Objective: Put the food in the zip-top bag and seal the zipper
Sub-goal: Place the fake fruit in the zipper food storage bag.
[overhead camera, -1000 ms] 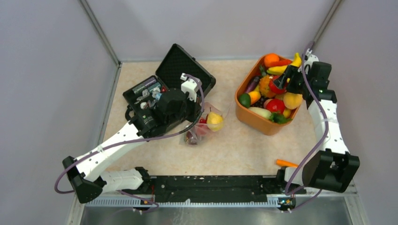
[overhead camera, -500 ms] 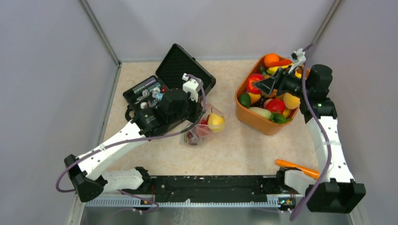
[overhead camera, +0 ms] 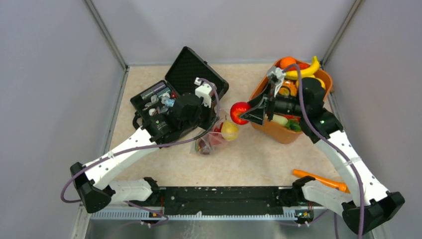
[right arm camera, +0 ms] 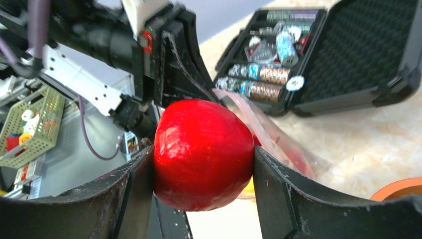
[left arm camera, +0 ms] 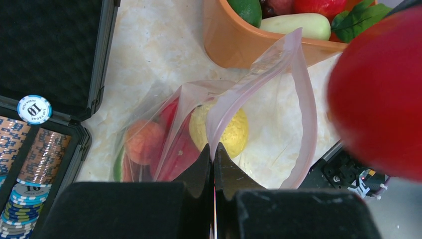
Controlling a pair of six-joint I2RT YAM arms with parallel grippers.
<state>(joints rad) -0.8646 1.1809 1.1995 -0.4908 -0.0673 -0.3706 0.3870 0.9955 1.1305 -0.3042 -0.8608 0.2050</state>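
While right claw (overhead camera: 243,114) clamps apple (right arm camera: 201,154), arm (overhead camera: 343,149) stretches leftward.

Your right gripper (right arm camera: 202,155) has a glossy red plastic toy apple (right arm camera: 201,154) clamped between its two dark fingers (right arm camera: 293,199).

You see the apple fill the middle of the view, one finger pressed against each flank. Just behind it lies the clear plastic zip-top bag (right arm camera: 271,134), pink-tinted, with something red inside. Above and to the left you have the left arm (right arm camera: 99,45), black and white, reaching in close behind the apple. Farther back on the beige marbled table (right arm camera: 358,134) an open black foam-lined case (right arm camera: 358,59) holds rolls of chips (right arm camera: 263,84). An orange bowl rim (right arm camera: 403,188) cuts the lower right corner.
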